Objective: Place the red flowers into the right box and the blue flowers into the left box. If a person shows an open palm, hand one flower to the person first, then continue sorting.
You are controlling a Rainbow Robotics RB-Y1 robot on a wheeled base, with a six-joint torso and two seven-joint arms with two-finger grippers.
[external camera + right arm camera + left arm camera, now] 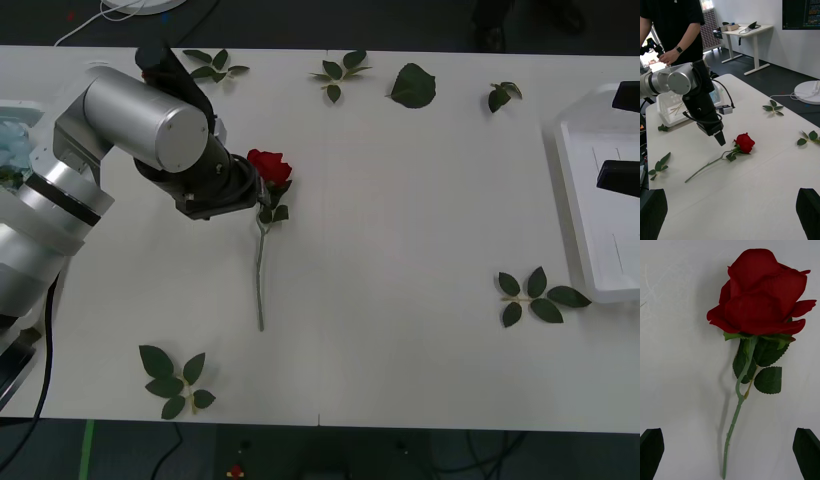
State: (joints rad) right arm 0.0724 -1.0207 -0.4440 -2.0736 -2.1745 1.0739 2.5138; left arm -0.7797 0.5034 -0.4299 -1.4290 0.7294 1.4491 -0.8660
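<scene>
A white table (400,250) carries one red rose (268,166), scattered leaf sprigs (538,296), and two white trays (600,200).

A white wall (752,15) rises behind a white side table (748,30) on a dark floor (771,80). A dark monitor (801,13) hangs there, and a round white base (808,92) sits on the floor.

no legible text, labels or numbers — monitor (800,14) lines unreadable

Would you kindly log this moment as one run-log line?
left gripper: open, over red rose | rose: on table | right gripper: open, idle
</scene>
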